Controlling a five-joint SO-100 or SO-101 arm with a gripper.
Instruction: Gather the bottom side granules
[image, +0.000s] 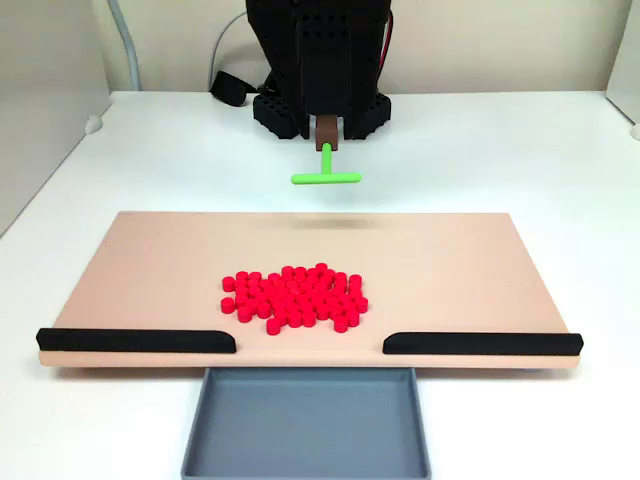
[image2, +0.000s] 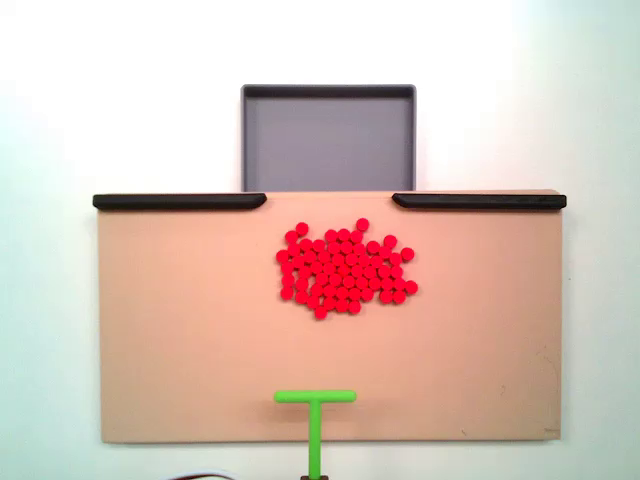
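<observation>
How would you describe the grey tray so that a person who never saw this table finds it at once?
Find the wide tan board on the white table. Two black rails line one long edge, and the grey tray sits below the gap between them. It is the empty, rimmed container.

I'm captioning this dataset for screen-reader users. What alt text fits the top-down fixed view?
Red granules lie clustered on a tan board, near the gap between two black rails that opens onto an empty grey tray. A green T-shaped tool sits over the board's opposite edge.
</observation>
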